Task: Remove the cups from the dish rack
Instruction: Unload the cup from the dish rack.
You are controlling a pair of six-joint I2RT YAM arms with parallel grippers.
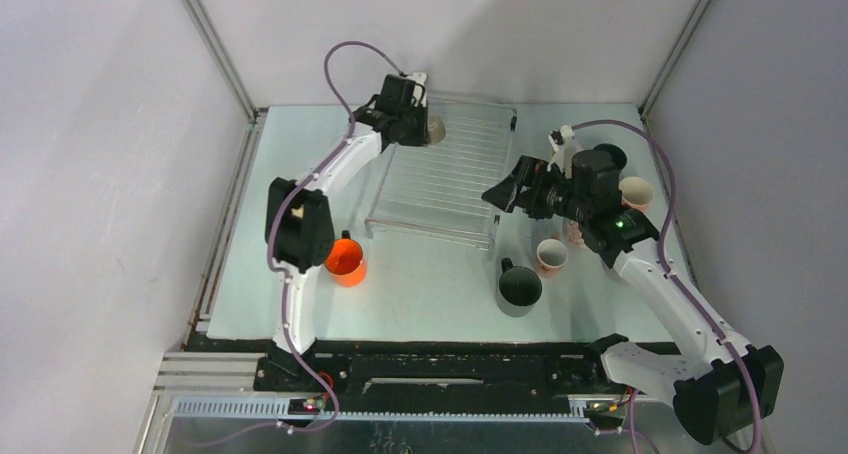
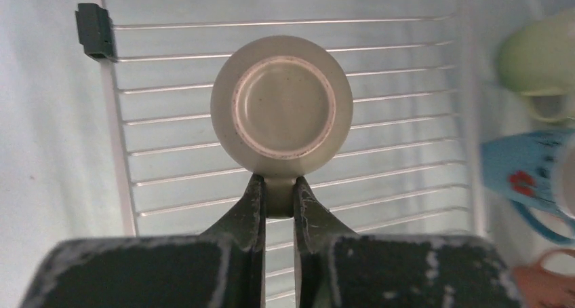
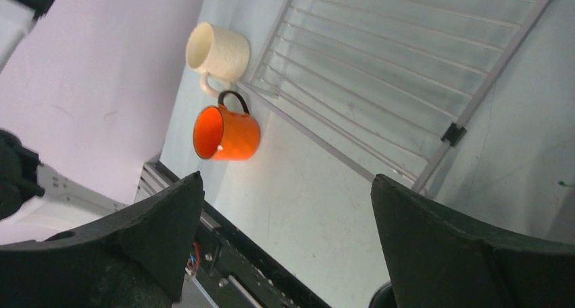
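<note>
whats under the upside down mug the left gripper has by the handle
The dish rack wires run beneath the mug. Its upturned base hides the wires directly below and the mug's inside.

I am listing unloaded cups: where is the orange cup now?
Top view: the orange cup sits on the table's left side, beside the left arm, off the dish rack's near-left corner.

Of the handle (image 2: 279, 198) on the upturned cup (image 2: 281, 104) you see only a sliver, pinched between the left fingers (image 2: 245, 209). Right of them, a pale green mug (image 2: 539, 53), a blue mug (image 2: 522, 176) and a pinkish mug (image 2: 546, 284) are blurred and cut by the edge.
</note>
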